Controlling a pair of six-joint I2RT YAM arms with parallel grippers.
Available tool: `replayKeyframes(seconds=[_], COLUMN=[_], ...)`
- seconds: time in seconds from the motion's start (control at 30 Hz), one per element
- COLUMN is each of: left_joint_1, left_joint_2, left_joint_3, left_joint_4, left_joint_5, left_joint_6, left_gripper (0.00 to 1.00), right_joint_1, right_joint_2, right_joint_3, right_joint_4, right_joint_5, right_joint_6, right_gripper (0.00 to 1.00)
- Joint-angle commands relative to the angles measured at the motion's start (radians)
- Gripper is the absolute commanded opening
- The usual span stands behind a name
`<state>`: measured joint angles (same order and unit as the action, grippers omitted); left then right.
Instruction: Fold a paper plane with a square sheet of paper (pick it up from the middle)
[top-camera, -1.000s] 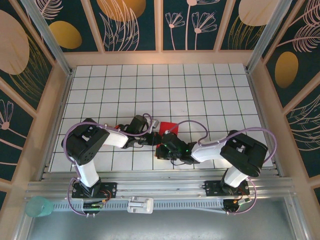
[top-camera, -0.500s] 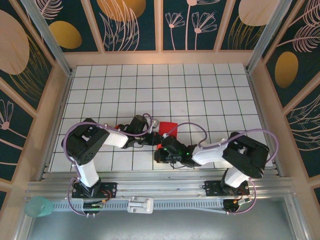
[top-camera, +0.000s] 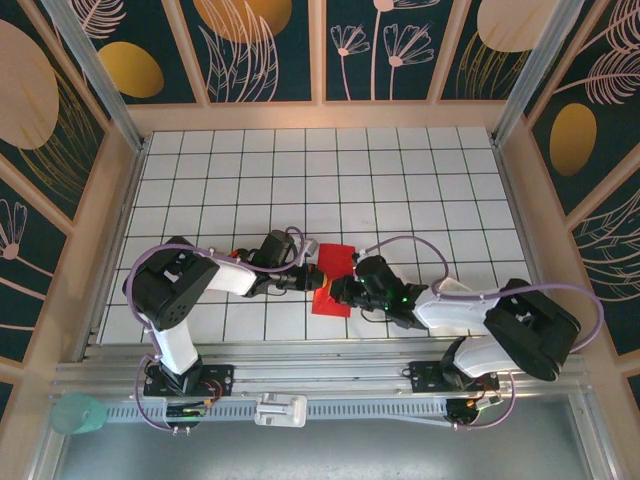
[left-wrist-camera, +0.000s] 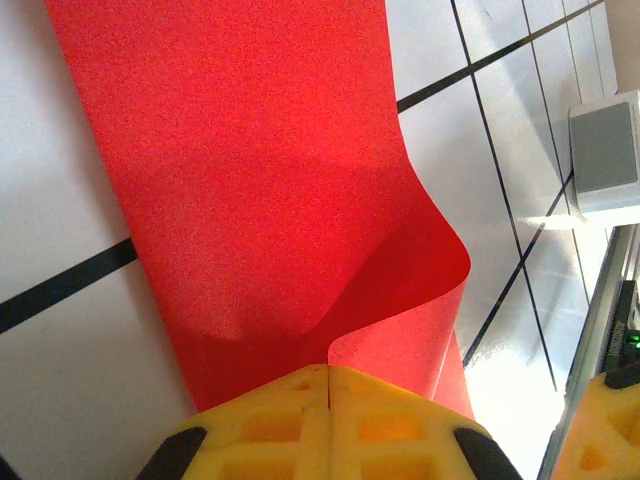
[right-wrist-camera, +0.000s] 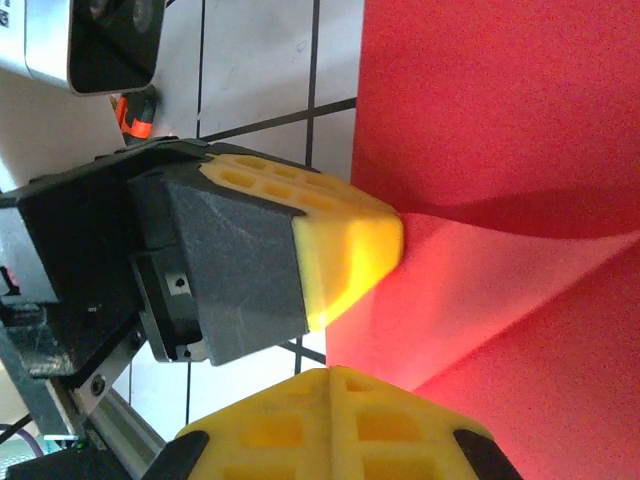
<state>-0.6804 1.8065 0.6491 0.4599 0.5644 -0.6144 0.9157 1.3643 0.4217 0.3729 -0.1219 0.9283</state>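
Jaws of the left gripper (top-camera: 313, 280) are clamped shut on the red square sheet of paper (top-camera: 339, 254), which is buckled between them near the gridded table's (top-camera: 400, 180) front centre.

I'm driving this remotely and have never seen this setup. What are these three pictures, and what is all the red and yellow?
The machine is two black-and-white robot arms bolted at the near edge of a tiled table. The wide picture looks down from above and behind them: left arm, right arm. The other two pictures come from a camera on each wrist, looking along that arm's own yellow fingers at the bottom edge. The red is one sheet of paper, lying between the arms and bowed up. In the left wrist view the left jaws are shut on a curled fold of it. In the right wrist view the right jaws are shut too, but on nothing, with the left arm's yellow tip touching the sheet nearby.
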Motion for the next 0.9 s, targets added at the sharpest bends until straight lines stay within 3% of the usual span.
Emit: replayKeyframes(seconds=[0.0, 0.87], left_joint_1=[-0.006, -0.007], left_joint_2=[0.076, 0.066], left_joint_3=[-0.028, -0.022], left_joint_4=[-0.105, -0.111], left_joint_5=[-0.130, -0.128], left_joint_6=[0.024, 0.030], left_gripper=[0.00, 0.00], right_joint_1=[-0.011, -0.060], right_joint_2=[0.049, 0.184], right_joint_3=[0.050, 0.015], right_joint_4=[-0.020, 0.015], right_joint_5=[0.013, 0.016], right_joint_6=[-0.035, -0.039], right_gripper=[0.03, 0.02])
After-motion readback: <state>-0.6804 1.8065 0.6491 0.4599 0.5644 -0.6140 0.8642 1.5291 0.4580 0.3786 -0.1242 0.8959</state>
